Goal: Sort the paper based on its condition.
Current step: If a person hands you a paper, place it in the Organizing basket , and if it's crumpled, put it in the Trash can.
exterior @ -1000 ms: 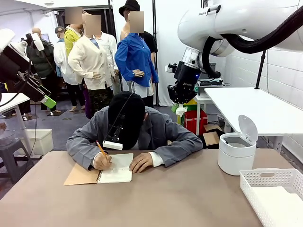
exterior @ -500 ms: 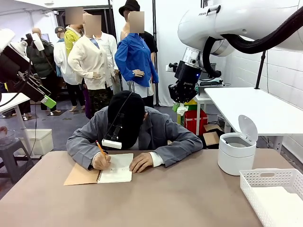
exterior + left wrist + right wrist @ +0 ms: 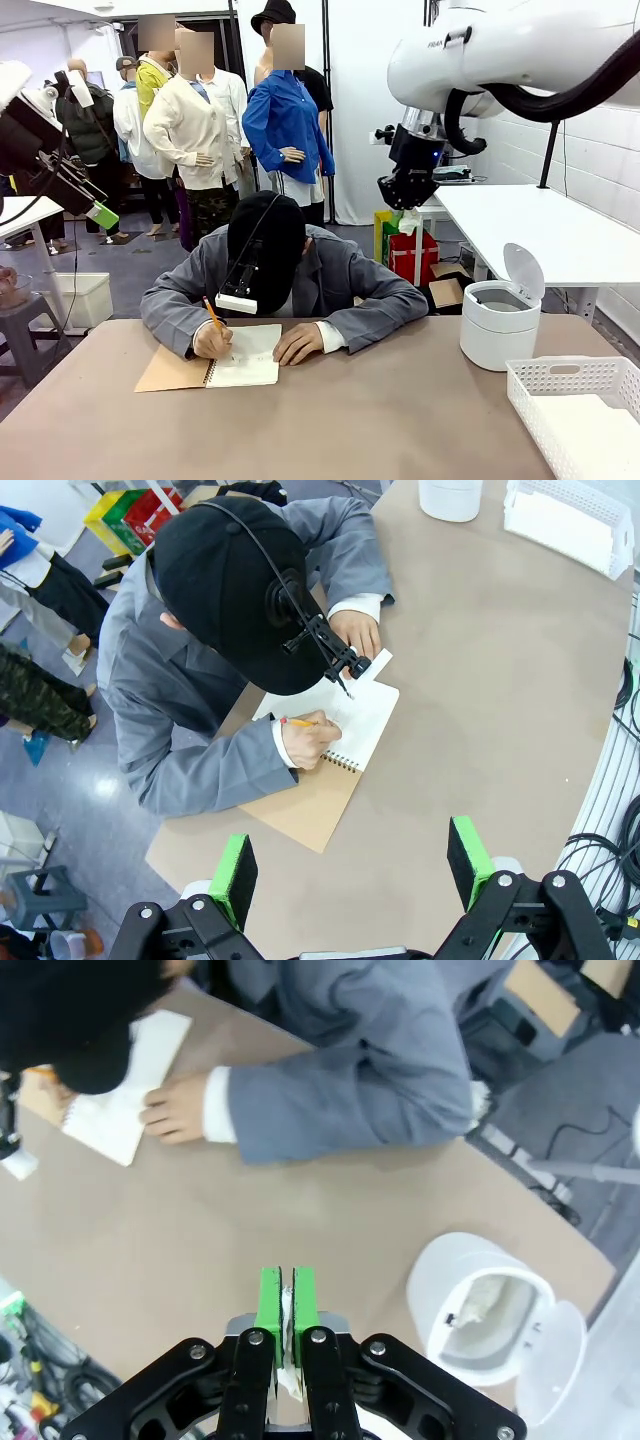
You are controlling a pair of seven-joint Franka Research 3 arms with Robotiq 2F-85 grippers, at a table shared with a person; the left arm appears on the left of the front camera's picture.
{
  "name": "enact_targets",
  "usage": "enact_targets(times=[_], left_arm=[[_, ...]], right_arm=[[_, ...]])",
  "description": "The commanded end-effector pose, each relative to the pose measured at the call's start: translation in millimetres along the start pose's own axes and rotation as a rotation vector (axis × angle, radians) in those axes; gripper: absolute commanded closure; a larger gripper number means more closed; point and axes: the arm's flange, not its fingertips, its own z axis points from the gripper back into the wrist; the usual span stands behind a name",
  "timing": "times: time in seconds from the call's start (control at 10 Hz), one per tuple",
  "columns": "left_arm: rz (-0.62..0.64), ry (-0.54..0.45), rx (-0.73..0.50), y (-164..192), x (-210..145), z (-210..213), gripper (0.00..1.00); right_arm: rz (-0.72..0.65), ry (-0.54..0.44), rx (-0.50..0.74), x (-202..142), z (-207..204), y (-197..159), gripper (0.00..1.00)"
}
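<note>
A crumpled white wad of paper (image 3: 290, 1335) sat pinched between the green pads of the right gripper (image 3: 288, 1305), whose jaws were clenched on it; only a wrinkled sliver showed between the pads at the lower centre of the right wrist view. In the front view that gripper (image 3: 403, 200) hung high in the upper right, a pale scrap visible just beneath it. Smooth white sheets (image 3: 600, 440) lay flat inside the white perforated basket (image 3: 560, 378) at the lower right. A white round bin (image 3: 498, 322) with its lid flipped up stood left of the basket on the tabletop (image 3: 380, 420), a wrinkly wad (image 3: 470, 1305) resting inside it. The person's hand (image 3: 213, 340) held a pencil over the open spiral notebook (image 3: 245, 358). The left gripper (image 3: 350, 865) had its jaws spread wide, holding nothing. Lettering on the right arm was too small to read.
</note>
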Motion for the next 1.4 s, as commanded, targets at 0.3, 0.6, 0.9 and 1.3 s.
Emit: enact_targets(times=[0.3,0.6,0.9,1.3], left_arm=[[0.002,-0.001,-0.002,0,-1,0,0.0],[0.002,-0.001,-0.002,0,-1,0,0.0],[0.002,-0.001,-0.002,0,-1,0,0.0],[0.002,-0.001,-0.002,0,-1,0,0.0]], right_arm=[[-0.083,-0.001,-0.155,-27,-22,-41,1.0],[-0.085,0.042,-0.214,-52,-19,-63,1.0],[-0.1,0.098,-0.288,-78,-34,-85,1.0],[-0.11,0.134,-0.346,-95,-58,-104,1.0]])
